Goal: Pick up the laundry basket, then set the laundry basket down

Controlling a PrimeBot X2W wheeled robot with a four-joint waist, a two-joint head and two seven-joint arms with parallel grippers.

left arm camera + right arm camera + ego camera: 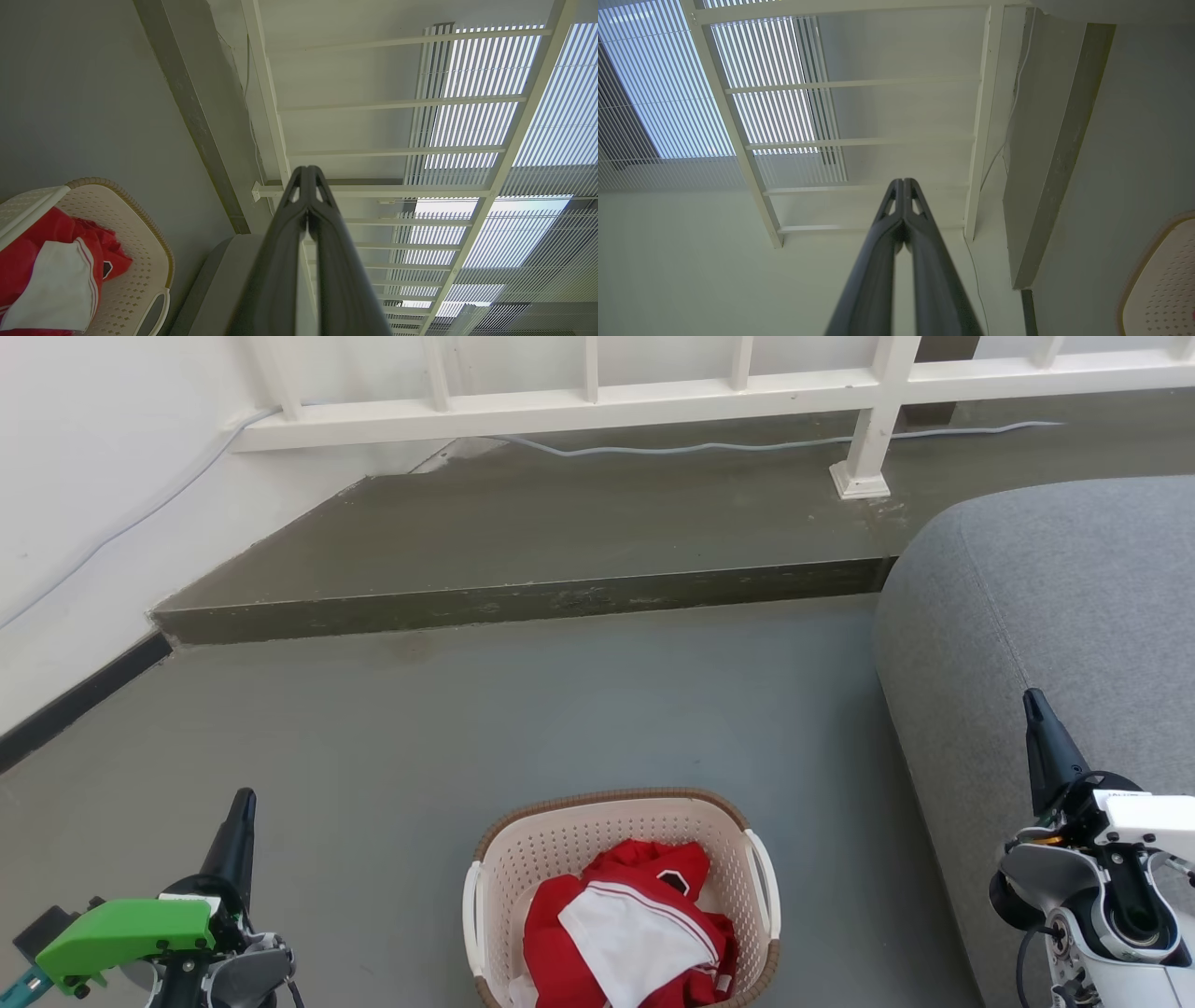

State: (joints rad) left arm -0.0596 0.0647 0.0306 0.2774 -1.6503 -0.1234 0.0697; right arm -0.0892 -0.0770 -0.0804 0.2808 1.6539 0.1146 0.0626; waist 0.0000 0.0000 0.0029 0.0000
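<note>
Head view: the laundry basket [560,849] stands upright on the grey floor [560,709] at the bottom centre, between the two arms and touching neither.
Basket contents: a red and white garment [635,924] lies bundled inside, against the near end.
Left end effector [243,803]: it sits at the lower left, fingers pointing up, apart from the basket's left handle. In the left wrist view its two dark fingers are pressed together tip to tip with nothing between them.
Right end effector [1034,705]: it sits at the lower right in front of the grey sofa [1055,616], apart from the basket. In the right wrist view its fingers are also closed on nothing.
Background: a raised step [523,602] crosses beyond the basket, with a white railing [653,397] above it.
</note>
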